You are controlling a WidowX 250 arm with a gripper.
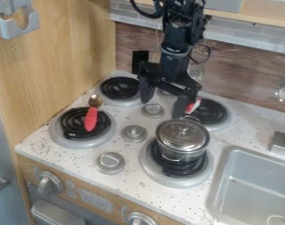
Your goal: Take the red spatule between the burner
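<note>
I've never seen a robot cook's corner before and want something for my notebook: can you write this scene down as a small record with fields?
Setting: toy stove with four burners, a sink at the right
Robot: one black arm, in from the top
Fingers: apart, above the middle of the stove
Red-handled utensil: handle on the front left burner, metal head past its back rim
Pot: lidded, on the front right burner
Unclear: a red and white item at back right, partly hidden
</note>
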